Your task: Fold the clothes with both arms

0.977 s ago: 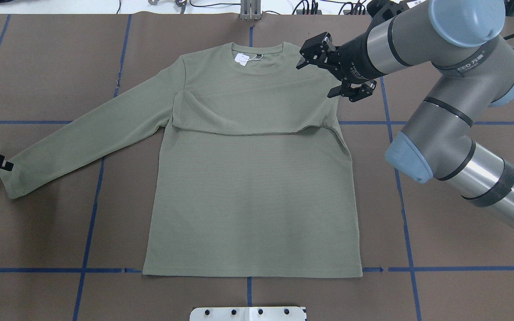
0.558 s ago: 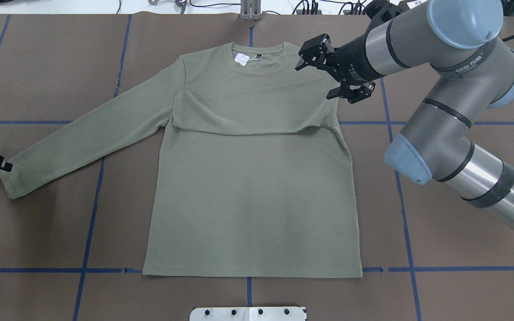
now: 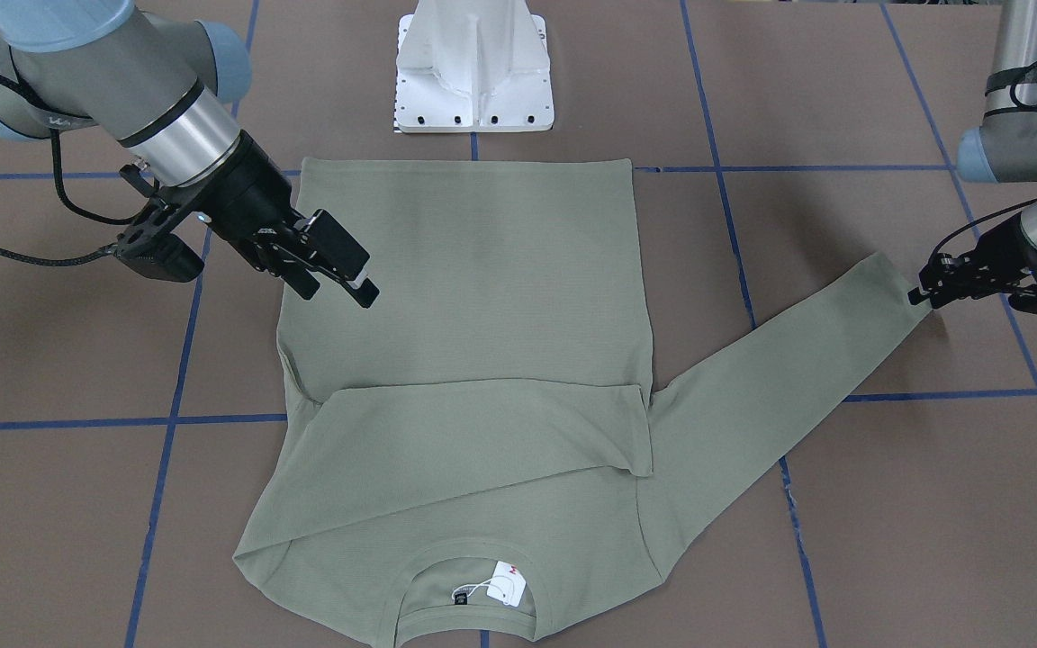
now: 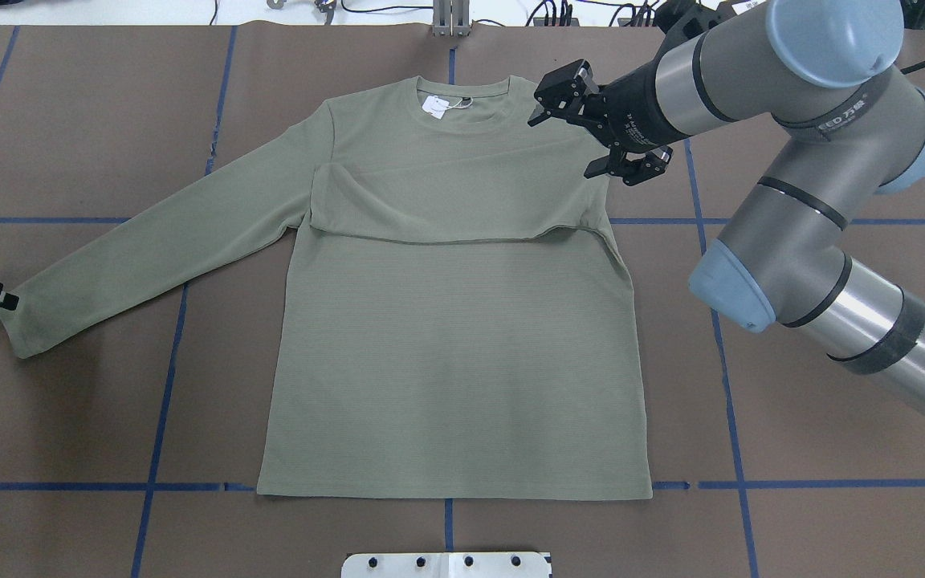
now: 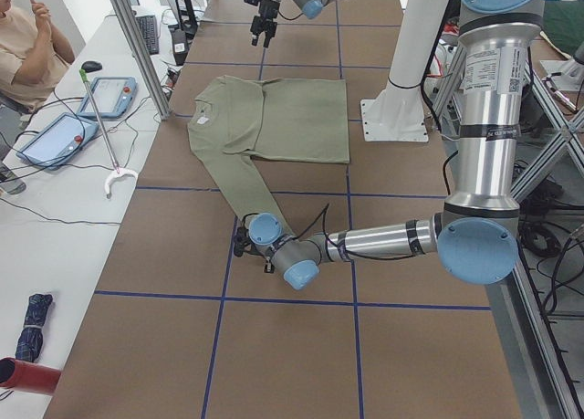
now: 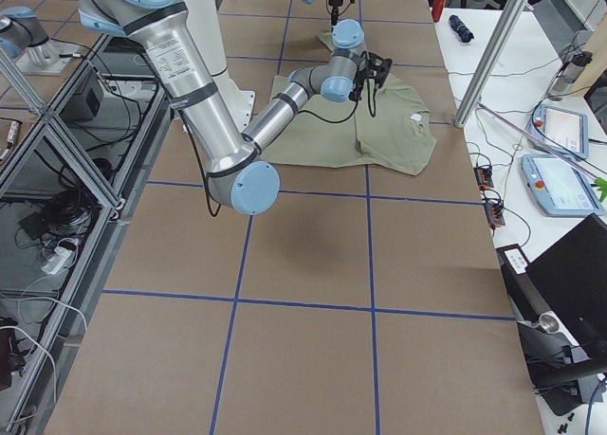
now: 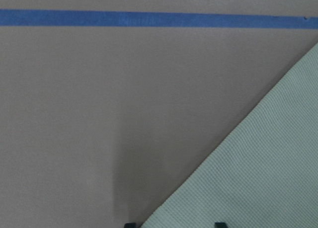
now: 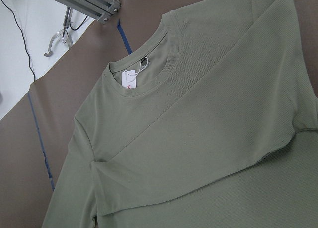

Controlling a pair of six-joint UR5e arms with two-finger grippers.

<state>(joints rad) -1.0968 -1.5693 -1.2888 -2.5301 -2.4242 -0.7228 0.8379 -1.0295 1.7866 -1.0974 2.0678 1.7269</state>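
The olive-green long-sleeve shirt (image 4: 454, 361) lies flat, front up, with its collar and white hang tag (image 4: 435, 106) at the far side. One sleeve is folded across the chest (image 3: 482, 423). The other sleeve stretches out flat to the overhead view's left (image 4: 149, 241). My right gripper (image 4: 560, 147) hovers open over the shoulder by the collar, holding nothing. My left gripper (image 4: 5, 301) sits at the outstretched sleeve's cuff. In the left wrist view its two fingertips (image 7: 130, 224) stand apart, with the cloth edge (image 7: 258, 178) between them.
The brown table cover carries a grid of blue tape lines (image 4: 157, 417). The white pedestal base (image 3: 473, 72) stands at the robot's edge of the table, just past the hem. A person (image 5: 27, 45) sits at a side bench with tablets (image 5: 105, 72) on it.
My right gripper has drifted slightly toward the collar. My left gripper has stayed in place at the cuff. The shirt has not moved.
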